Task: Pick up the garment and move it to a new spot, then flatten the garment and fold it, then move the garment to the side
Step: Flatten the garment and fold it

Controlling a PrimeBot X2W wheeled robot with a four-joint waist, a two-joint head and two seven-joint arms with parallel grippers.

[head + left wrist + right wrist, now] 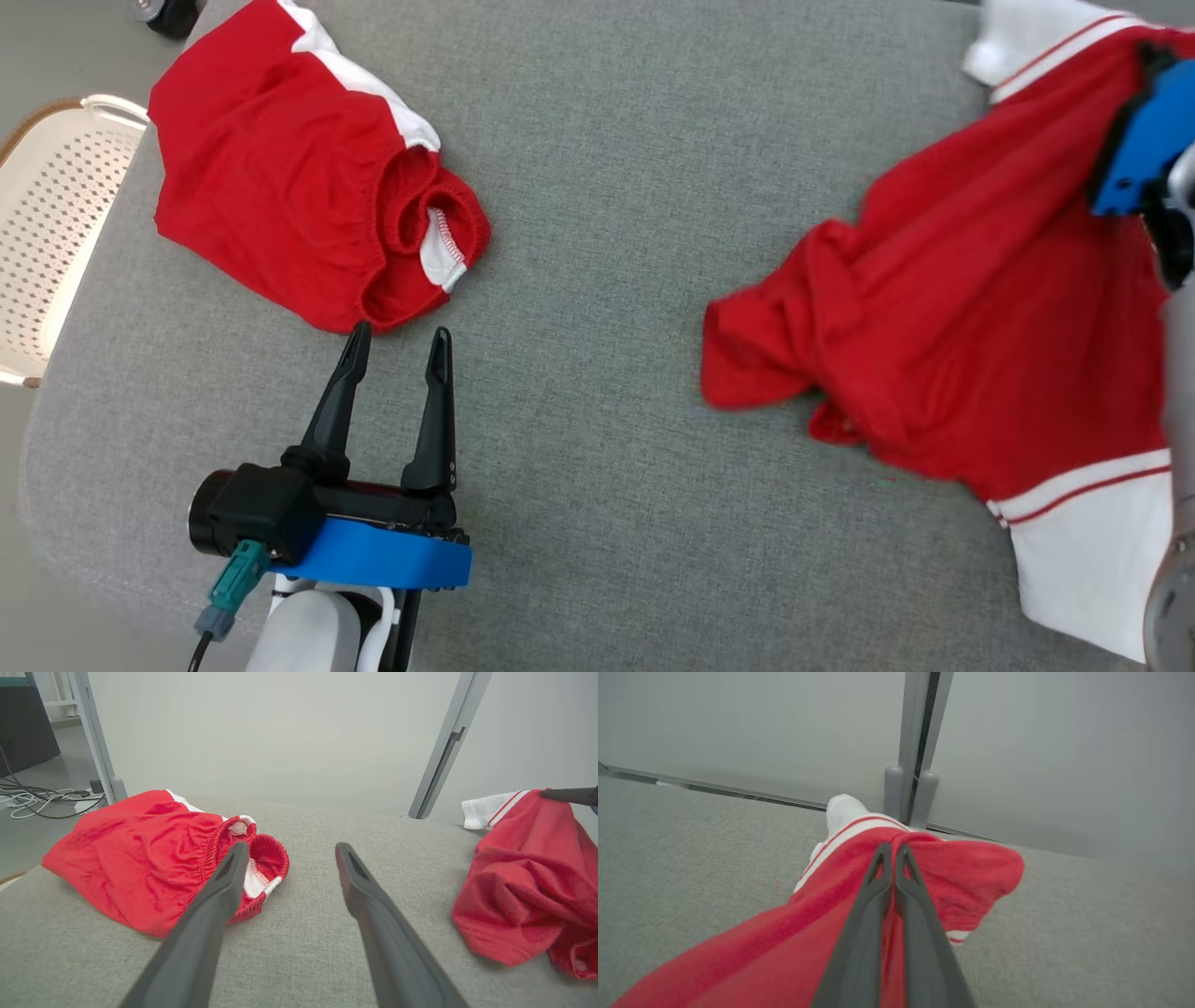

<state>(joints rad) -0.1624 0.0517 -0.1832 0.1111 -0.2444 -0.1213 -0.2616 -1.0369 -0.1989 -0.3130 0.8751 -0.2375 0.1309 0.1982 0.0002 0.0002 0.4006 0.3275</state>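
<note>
Where it lies: the red shirt (980, 308) is crumpled at the right of the table (607, 233), its far edge drawn up.
Handling: likely light, soft and limp; it should sag and drag.
Hold: best at a white-striped edge or shoulder seam.
Right gripper (891, 851): closed, pinching the red shirt's far part.
Left gripper (400, 331): spread wide, empty, just near the red shorts (280, 177) at left.

You are working in what looks like a lab. A grey cloth-covered table (299, 914) is lying under the jaws, metal frame posts (446, 751) are standing beyond them, and loose cables (42, 800) are trailing on the floor to their left.
</note>
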